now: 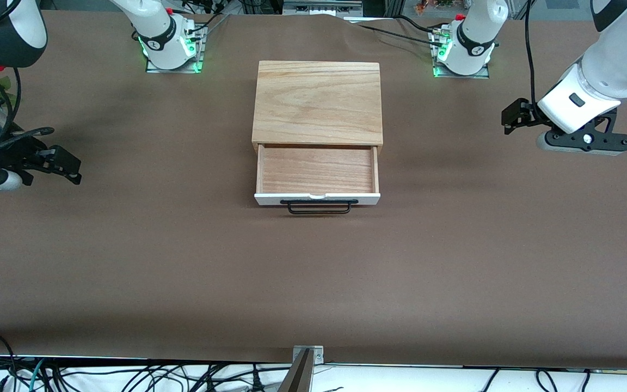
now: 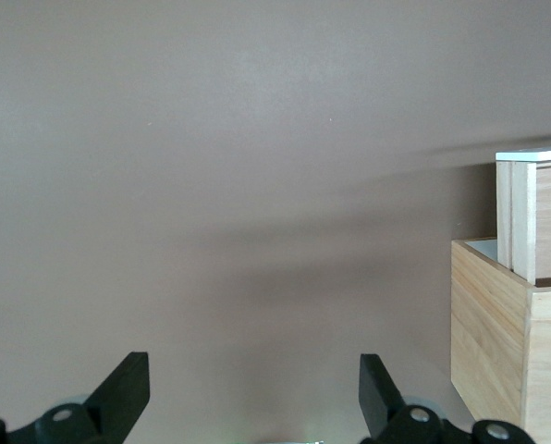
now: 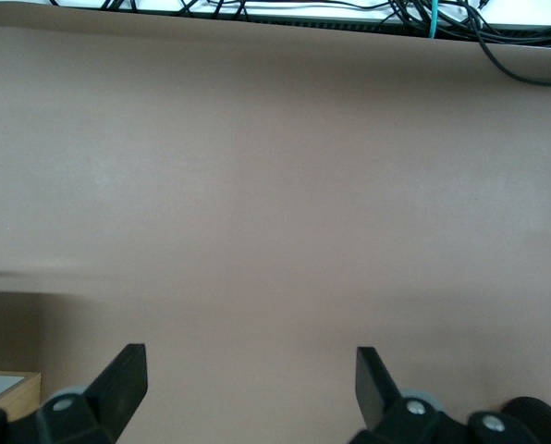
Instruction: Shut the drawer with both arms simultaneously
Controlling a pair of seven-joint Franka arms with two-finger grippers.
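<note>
The drawer (image 1: 316,170) stands pulled out of the light wooden casing (image 1: 318,102) at mid-table. Its light wooden inside is bare, and its white front panel (image 1: 317,199) and black wire handle (image 1: 319,207) face the front camera. My left gripper (image 1: 511,118) hangs open and empty over the table toward the left arm's end, well apart from the drawer. My right gripper (image 1: 69,167) hangs open and empty toward the right arm's end. The left wrist view shows its open gripper (image 2: 252,384) and the drawer's side (image 2: 542,222) sticking out of the casing (image 2: 493,342). The right wrist view shows its open gripper (image 3: 248,375) over bare table.
The brown table cover (image 1: 313,283) spreads round the box. Both arm bases (image 1: 169,41) (image 1: 463,46) stand beside the casing's back end. Cables (image 1: 128,375) lie past the table's edge by the front camera. A wooden corner (image 3: 7,388) shows in the right wrist view.
</note>
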